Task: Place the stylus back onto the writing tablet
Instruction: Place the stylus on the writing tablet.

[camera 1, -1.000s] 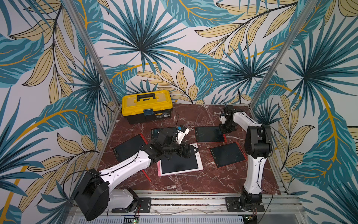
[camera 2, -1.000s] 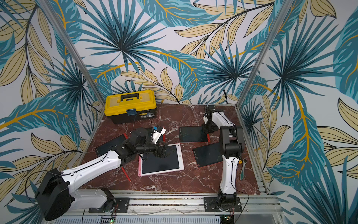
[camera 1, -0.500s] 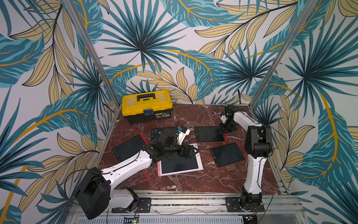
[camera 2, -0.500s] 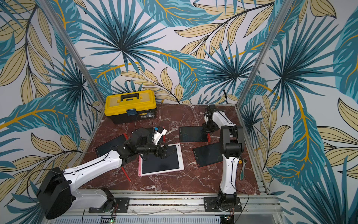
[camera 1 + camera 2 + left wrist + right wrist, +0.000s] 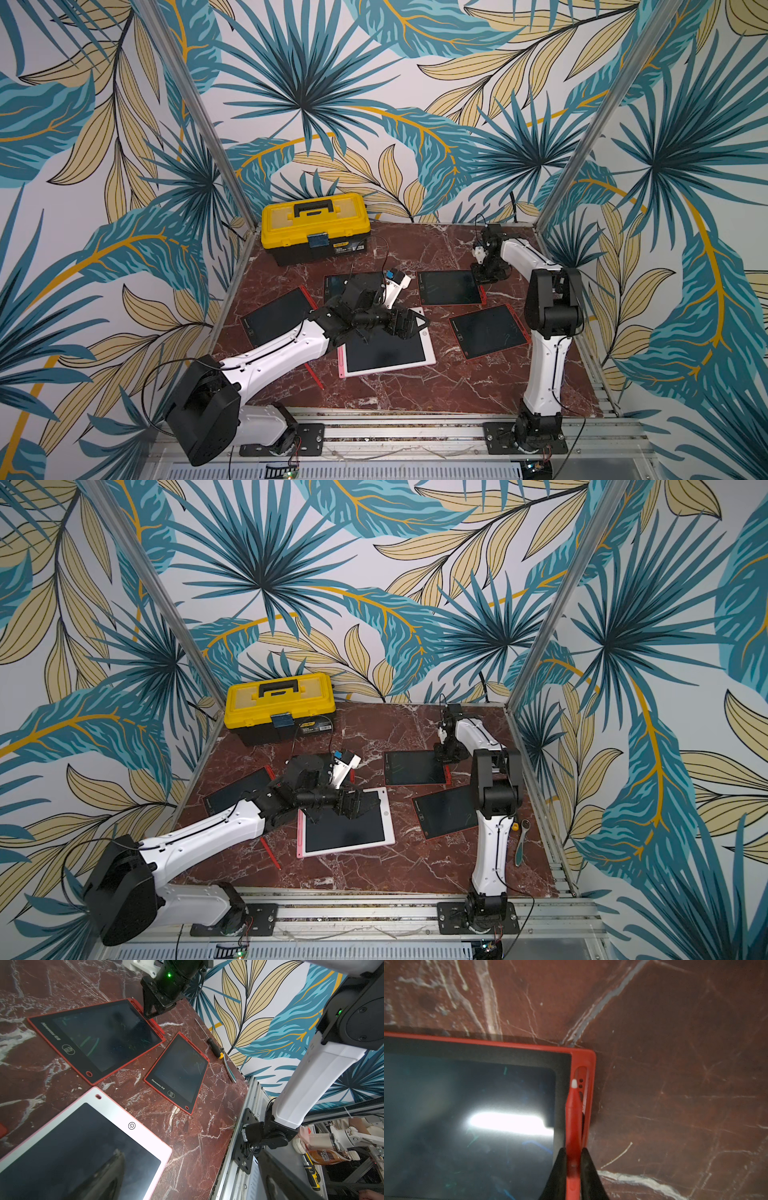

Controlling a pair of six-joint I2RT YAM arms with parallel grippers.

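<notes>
**Marble top, stylus at the tablet's edge**

Red-brown marble tabletop [image 5: 415, 395] sits between walls of palm-leaf paper, with a yellow toolbox [image 5: 316, 228] at the back. My right gripper [image 5: 573, 1153] is down near the far right corner. Its black fingers [image 5: 560, 1167] are pinched narrow on the red stylus [image 5: 572, 1118]. The stylus lies along the grooved side of the red-framed tablet [image 5: 529, 1044], the side nearest my right arm. Its white tip is over the slot [image 5: 581, 1082] in the frame. I cannot tell whether the shaft is seated in that slot. In a top view this tablet [image 5: 449, 287] lies flat on the marble. My left gripper [image 5: 411, 324] hangs with its jaws spread wide, holding nothing, above the pink-framed tablet [image 5: 386, 353] at mid-table. A second red stylus [image 5: 314, 376] lies loose on the marble just beside my left arm.
</notes>
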